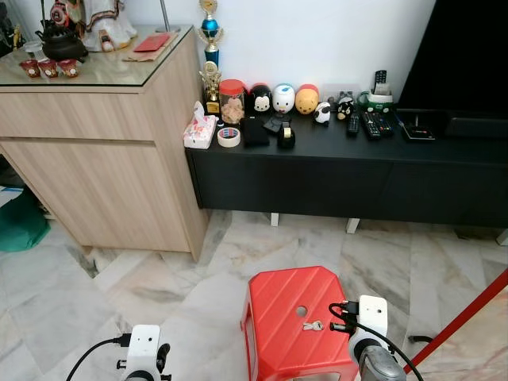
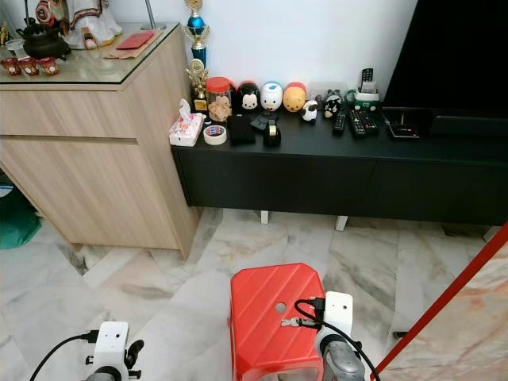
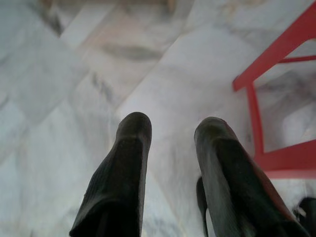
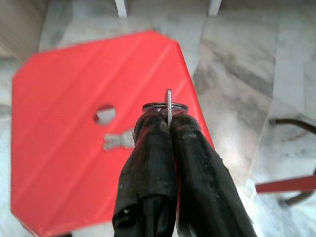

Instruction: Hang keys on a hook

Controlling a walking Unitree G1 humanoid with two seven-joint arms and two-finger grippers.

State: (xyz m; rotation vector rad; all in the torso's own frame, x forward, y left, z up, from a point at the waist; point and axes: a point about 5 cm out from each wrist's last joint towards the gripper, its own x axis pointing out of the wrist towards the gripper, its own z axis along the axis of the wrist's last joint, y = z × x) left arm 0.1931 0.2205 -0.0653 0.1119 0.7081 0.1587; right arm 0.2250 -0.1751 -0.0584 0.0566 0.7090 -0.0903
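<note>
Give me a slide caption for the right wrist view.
Right end effector shut on key ring, key lying on the red stool on marble floor.

White boxy wrist modules with black cables top silver arms; each tool (image 4: 168, 129) has ribbed black fingers (image 3: 126, 168).

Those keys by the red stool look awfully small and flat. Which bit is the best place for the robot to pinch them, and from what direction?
The ring, from above. The right gripper is shut on the key ring, whose thin loop stands edge-up between the fingertips, while the flat key lies below on the red stool, offering no raised edge itself.
</note>
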